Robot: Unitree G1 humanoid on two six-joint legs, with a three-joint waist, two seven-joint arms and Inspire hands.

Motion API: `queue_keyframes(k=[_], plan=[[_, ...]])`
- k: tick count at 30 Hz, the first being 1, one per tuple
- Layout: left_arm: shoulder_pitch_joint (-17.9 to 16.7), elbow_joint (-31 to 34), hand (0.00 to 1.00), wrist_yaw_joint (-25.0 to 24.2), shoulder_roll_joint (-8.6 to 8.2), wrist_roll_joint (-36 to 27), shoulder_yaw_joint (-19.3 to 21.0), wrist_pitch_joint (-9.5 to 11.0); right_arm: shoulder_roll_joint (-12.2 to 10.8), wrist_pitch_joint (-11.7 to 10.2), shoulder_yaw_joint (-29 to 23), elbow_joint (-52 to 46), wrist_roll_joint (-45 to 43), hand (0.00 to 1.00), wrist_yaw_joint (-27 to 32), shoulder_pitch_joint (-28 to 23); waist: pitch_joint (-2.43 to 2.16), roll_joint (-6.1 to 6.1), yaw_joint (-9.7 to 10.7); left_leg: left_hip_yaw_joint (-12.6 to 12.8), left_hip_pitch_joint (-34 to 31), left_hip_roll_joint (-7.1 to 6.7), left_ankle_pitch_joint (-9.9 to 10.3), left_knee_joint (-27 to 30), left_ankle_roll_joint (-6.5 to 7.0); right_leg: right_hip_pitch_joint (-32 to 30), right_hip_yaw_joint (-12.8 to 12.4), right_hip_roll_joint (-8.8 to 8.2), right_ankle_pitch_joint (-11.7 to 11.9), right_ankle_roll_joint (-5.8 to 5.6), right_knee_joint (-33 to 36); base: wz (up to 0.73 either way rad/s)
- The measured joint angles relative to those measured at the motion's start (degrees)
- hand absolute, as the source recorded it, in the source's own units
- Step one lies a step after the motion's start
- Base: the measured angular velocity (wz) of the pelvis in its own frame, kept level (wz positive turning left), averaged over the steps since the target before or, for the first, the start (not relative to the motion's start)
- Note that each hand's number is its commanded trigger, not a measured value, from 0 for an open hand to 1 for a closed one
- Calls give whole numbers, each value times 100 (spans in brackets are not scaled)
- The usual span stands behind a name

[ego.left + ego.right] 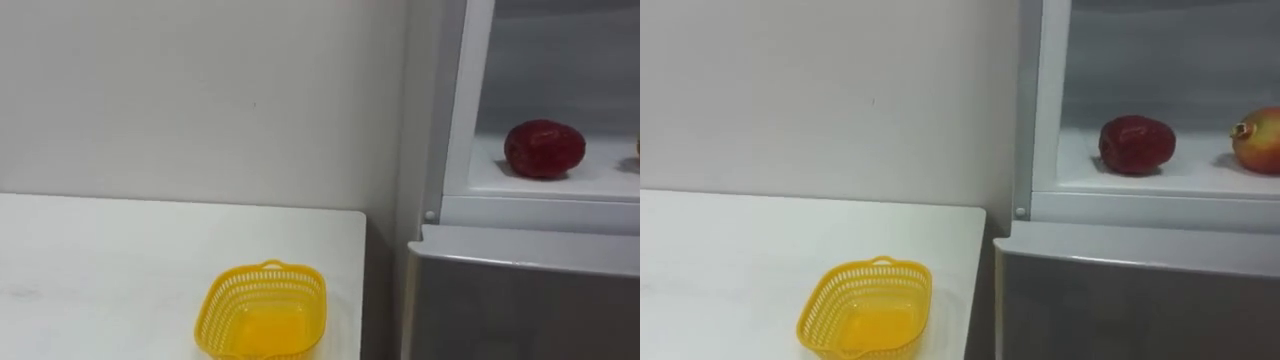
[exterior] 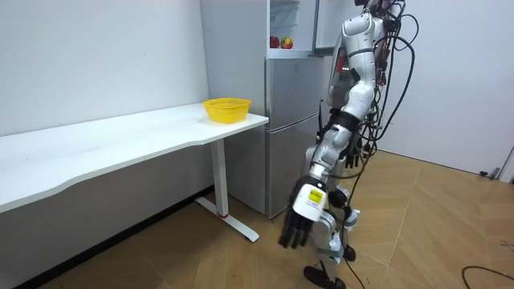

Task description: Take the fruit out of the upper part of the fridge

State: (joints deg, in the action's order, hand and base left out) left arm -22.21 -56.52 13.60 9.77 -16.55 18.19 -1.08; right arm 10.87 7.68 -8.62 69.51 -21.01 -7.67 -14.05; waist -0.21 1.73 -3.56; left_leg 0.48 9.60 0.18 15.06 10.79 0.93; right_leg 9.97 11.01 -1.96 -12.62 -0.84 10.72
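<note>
White wall (image 1: pixel 200 90), white table (image 1: pixel 120 260), wooden floor (image 2: pixel 434 217)

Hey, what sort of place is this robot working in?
Probably a plain room set up as a kitchen corner: a silver fridge with its upper compartment open and red fruit on the shelf, beside a white table carrying a yellow basket.

Item 1: yellow mesh basket (image 1: pixel 262 310), sits on white table (image 1: pixel 120 260), nr table's R edge, bottom of view.
Item 2: fridge, R of table; upper compartment (image 1: pixel 455 110) open, grey lower door (image 1: pixel 520 300) beneath.
Item 3: dark red fruit (image 1: pixel 544 149), on white shelf (image 1: pixel 600 182) inside upper compartment.
Bkgd: plain pale wall (image 1: pixel 200 90).
</note>
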Motion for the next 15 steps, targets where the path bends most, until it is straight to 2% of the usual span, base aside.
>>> queue_keyframes(k=[4,6,8,12,15], plan=[[-8,-346,0,-463,-67,550,-416,-192,3,-4,70,35,38,0,0,-30,4,8,25,22,27,14,-3,-4,-7,-10,-8,10,-3,5,-11,2],[23,-388,0,-709,-124,1039,-610,-288,3,-8,81,56,32,0,0,-24,4,2,32,36,15,11,-4,-7,-6,-36,-25,5,-5,7,-7,-5],[93,-387,0,-791,-178,1302,-697,-349,-5,-5,188,64,81,0,30,-12,0,-16,33,82,-1,11,-4,-12,-5,-82,-77,7,-6,5,2,-10],[305,-375,0,-896,-210,2011,-1091,-449,-141,-10,308,110,76,0,225,30,6,-101,193,129,1,11,-8,10,-5,-102,-156,16,-5,5,7,-6],[553,-317,0,-937,-206,2219,-1339,-477,-226,-19,419,86,184,0,505,75,15,-180,266,187,13,13,-7,9,-5,-100,-222,20,-6,3,9,-11]])
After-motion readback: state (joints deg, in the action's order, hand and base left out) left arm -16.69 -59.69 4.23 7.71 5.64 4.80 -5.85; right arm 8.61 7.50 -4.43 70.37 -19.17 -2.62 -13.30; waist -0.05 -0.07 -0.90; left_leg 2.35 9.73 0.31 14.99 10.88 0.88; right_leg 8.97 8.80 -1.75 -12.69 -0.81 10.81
